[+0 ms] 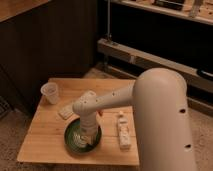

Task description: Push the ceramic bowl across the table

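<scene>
gripper (89,139) down inside ceramic bowl (75,137)

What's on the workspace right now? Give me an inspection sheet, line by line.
Surface: table, light wooden planks, low and rectangular.
Job's things: ceramic bowl, dark green, near the table's front edge, partly covered by the arm.
Clutter: plastic cup upright at the back left corner; small white bottle lying right of the bowl; flat pale packet behind the bowl.
Grippers: hand lowered into the bowl.
Cables: nothing seen.
Surroundings: dark wood panelling behind; metal shelving to the right; speckled floor.
</scene>
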Robot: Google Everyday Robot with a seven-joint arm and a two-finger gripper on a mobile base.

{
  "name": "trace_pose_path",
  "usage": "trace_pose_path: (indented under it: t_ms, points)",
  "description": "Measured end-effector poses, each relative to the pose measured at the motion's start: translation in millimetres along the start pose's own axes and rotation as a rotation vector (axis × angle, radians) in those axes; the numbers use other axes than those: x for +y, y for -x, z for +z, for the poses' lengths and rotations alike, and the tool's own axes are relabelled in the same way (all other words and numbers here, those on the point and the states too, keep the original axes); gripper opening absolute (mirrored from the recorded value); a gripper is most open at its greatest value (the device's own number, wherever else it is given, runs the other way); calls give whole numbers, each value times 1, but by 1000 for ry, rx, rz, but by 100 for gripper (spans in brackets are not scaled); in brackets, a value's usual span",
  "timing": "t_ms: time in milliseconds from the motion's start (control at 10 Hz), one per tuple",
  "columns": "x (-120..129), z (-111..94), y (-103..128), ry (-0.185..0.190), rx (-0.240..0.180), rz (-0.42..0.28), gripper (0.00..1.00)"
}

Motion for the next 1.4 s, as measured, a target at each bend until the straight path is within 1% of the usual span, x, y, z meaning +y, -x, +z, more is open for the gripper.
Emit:
trace_pose_path:
  t_ms: [300,700,900,1000,1400]
  points:
    - [-10,0,-7,-2,-6,7,9]
    - [-12,-1,-8,-4,-3,5,9]
    - [-26,-4,-10,-7,-3,8,9]
    - [-29,-4,-11,-6,-3,9,9]
    - [-29,-4,-12,-8,-5,11,9]
